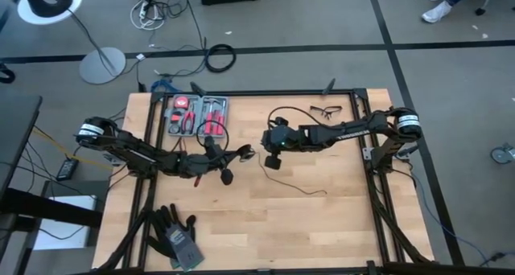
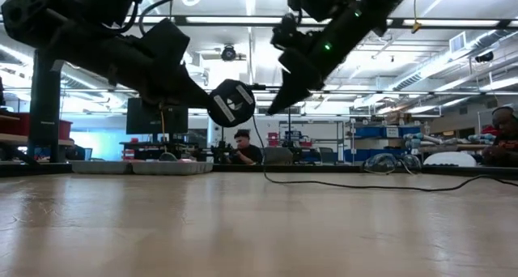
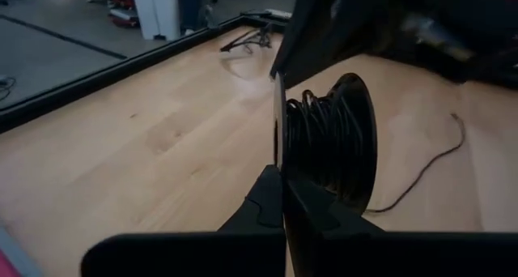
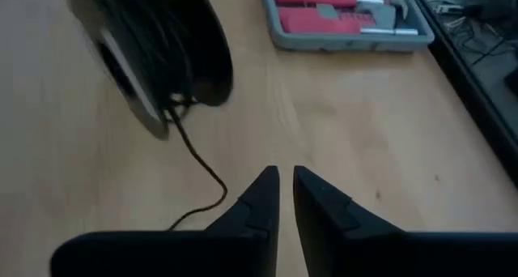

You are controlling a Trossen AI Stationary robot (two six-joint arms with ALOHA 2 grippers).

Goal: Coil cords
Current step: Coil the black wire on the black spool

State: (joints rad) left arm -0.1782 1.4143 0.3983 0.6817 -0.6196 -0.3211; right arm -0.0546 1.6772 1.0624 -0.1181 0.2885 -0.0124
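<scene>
The cord is thin and black, partly wound on a round black spool [image 3: 328,139]. My left gripper [image 3: 282,198] is shut on the spool and holds it above the table's middle [image 1: 228,175]. From the spool the loose cord [image 4: 194,151] drops to the table and trails toward the right, its free end [image 1: 324,193] lying on the wood. My right gripper [image 4: 285,186] hovers just right of the spool, slanting down toward it. Its fingers stand slightly apart with nothing between them. In the low view the spool [image 2: 232,103] hangs between both grippers. My left gripper pinches the spool's thin side disc [image 3: 279,151] at its rim between its two fingers. The fingers come nearly level from the table's left. The spool is lifted clear of the table and stands on edge, and the cord hangs slack from it.
A grey tool case [image 1: 197,116] with red-handled tools lies at the far left of the table. Safety glasses [image 1: 326,111] lie at the far right. Black gloves [image 1: 177,235] lie at the near left. Bare wood stretches across the near middle and right.
</scene>
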